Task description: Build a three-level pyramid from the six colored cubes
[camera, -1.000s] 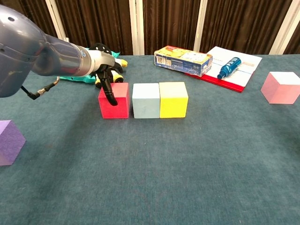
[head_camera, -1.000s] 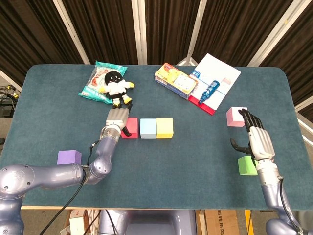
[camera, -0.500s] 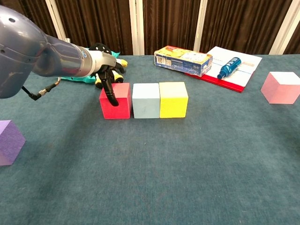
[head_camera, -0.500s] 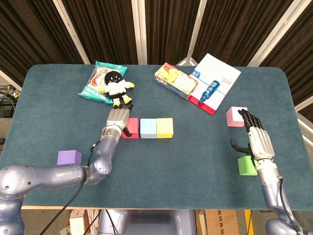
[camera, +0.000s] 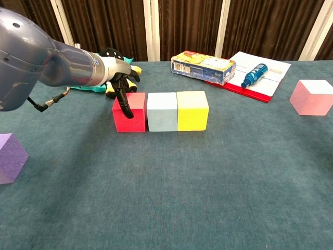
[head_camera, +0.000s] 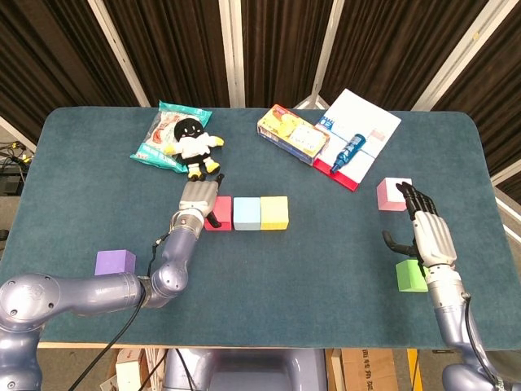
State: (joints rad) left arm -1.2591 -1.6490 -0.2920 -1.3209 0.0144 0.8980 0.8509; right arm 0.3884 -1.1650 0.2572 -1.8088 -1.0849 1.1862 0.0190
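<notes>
Three cubes form your base row in the head view: red (head_camera: 218,213), blue (head_camera: 247,213), yellow (head_camera: 274,212). Purple (head_camera: 115,262), pink (head_camera: 391,194) and green (head_camera: 411,276) remain loose; your right hand (head_camera: 427,234) hangs spread, empty. Chest view: your left hand (camera: 120,83) presses fingers onto red, holding nothing.

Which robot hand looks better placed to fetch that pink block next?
The right robot hand, probably. It hovers just in front of the pink block, while the left robot hand is far across the table, touching the red block.
</notes>
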